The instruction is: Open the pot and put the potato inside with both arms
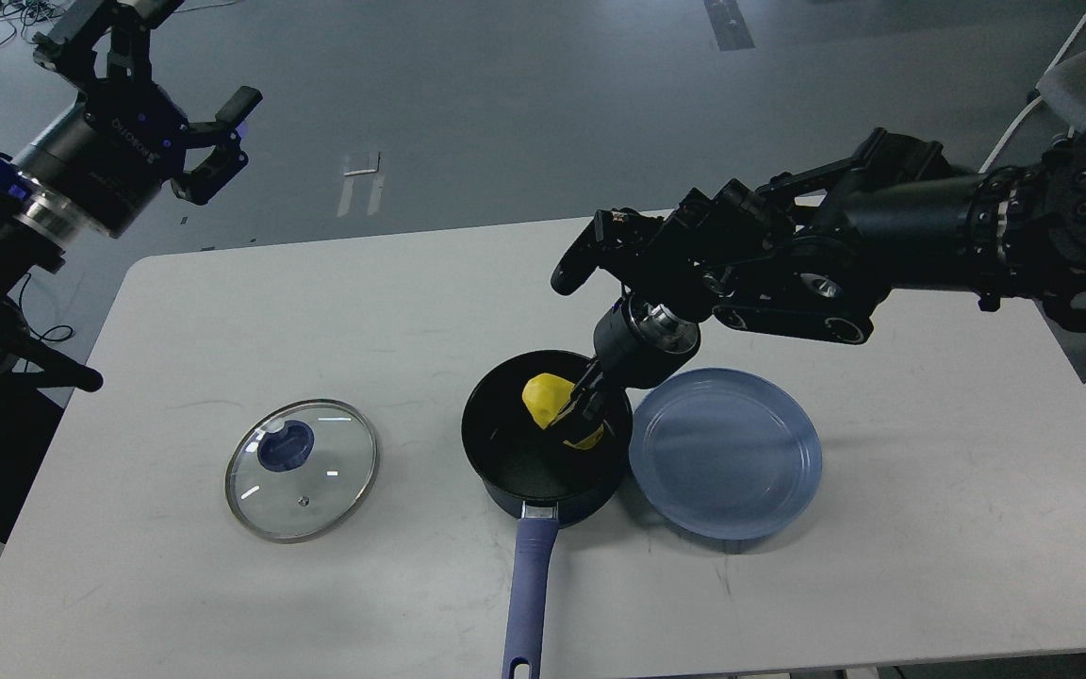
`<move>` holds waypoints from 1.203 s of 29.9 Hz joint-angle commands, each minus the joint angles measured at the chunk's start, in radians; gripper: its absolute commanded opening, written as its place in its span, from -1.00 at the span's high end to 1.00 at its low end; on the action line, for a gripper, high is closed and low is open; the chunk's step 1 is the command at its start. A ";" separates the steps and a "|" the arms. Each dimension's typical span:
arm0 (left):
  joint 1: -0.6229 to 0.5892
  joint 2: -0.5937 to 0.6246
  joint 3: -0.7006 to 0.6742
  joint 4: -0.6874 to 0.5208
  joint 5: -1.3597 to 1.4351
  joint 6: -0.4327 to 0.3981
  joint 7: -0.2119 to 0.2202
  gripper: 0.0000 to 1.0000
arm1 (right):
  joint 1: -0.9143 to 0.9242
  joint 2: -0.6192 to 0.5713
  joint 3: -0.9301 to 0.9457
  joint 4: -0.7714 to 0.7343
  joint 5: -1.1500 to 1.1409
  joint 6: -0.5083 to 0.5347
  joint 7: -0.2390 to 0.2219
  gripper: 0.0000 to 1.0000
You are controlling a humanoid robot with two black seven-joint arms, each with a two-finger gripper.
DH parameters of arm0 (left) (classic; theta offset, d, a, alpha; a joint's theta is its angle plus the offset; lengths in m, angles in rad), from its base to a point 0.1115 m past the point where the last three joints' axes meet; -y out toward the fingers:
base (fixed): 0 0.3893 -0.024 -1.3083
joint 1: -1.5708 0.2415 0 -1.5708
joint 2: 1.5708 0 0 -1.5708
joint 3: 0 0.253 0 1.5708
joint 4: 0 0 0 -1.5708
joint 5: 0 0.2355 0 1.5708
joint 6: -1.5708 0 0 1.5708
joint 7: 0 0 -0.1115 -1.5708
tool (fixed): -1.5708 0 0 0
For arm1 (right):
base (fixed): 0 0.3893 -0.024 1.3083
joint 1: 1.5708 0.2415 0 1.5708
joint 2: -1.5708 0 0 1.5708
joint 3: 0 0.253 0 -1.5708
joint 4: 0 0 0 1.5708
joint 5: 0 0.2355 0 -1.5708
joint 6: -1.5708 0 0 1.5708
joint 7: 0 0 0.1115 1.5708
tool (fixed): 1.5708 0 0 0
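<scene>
The dark navy pot [515,471] stands open at the table's middle, its periwinkle handle [526,604] pointing toward me. Its glass lid [302,469] with the blue knob lies flat on the table to the left. My right gripper [573,422] reaches down into the pot's right side and is shut on the yellow potato [546,399], which sits inside the rim. My left gripper [161,66] is open and empty, raised high beyond the table's far left corner.
A flat blue plate [724,453] sits right of the pot, touching it. My right arm [788,264] spans the table's back right. The white table [222,311] ends close in front and at the left.
</scene>
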 commanded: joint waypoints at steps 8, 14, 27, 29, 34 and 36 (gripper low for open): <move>0.000 0.000 0.000 0.000 0.000 0.000 0.000 -0.96 | 0.011 0.000 0.015 -0.002 0.031 0.004 0.000 -0.92; 0.003 -0.003 0.000 0.000 0.000 0.000 0.000 -0.96 | 0.015 -0.084 0.107 -0.002 0.133 0.004 0.000 -0.99; 0.038 -0.055 0.000 0.007 -0.003 -0.011 -0.002 -0.96 | -0.418 -0.465 0.680 -0.049 0.632 -0.014 0.000 -0.99; 0.055 -0.078 -0.002 0.013 -0.012 -0.018 -0.002 -0.96 | -0.518 -0.469 0.777 -0.083 0.690 -0.016 0.000 -0.99; 0.112 -0.130 -0.023 0.016 -0.032 -0.026 0.000 -0.96 | -0.712 -0.468 0.952 -0.091 0.834 -0.012 0.000 -0.99; 0.147 -0.150 -0.043 0.033 -0.032 -0.030 0.000 -0.96 | -0.791 -0.465 1.032 -0.085 0.917 -0.005 0.000 -0.99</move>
